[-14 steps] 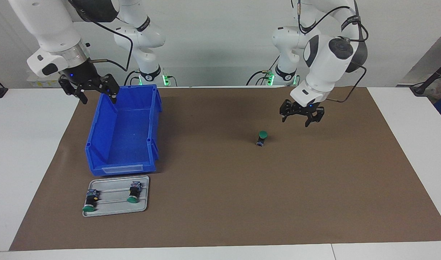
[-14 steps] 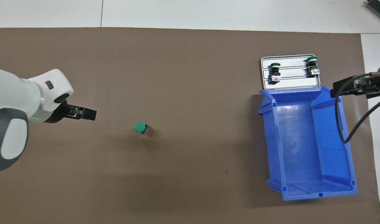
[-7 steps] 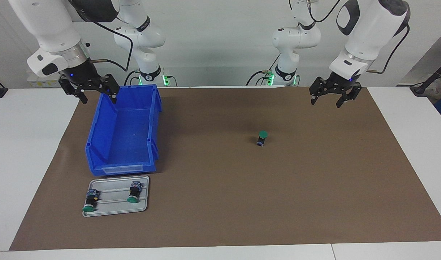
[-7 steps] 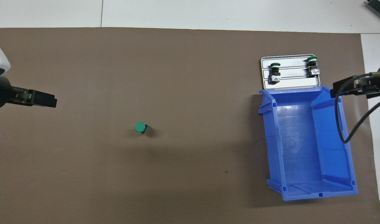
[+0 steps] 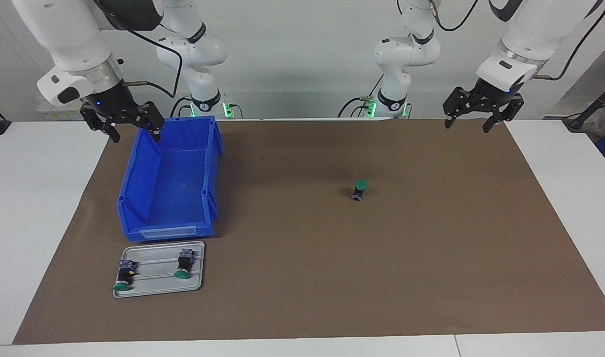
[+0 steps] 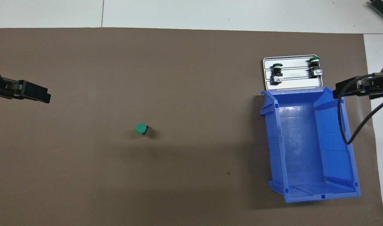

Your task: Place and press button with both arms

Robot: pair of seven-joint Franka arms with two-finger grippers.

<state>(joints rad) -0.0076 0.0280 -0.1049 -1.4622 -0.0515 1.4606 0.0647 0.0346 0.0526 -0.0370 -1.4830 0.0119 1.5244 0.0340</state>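
The button stands upright on the brown mat, green cap up, with nothing touching it. My left gripper hangs open and empty in the air over the middle of the mat's edge at the left arm's end, well away from the button. Above the end of the blue bin that is farthest from the robots, my right gripper waits, open and empty.
The blue bin sits at the right arm's end of the mat. Just farther from the robots lies a grey tray with two more buttons lying on it. The brown mat covers most of the table.
My left gripper has risen and drawn back from beside the button toward the left arm's end of the table. The button and the right arm have not moved.
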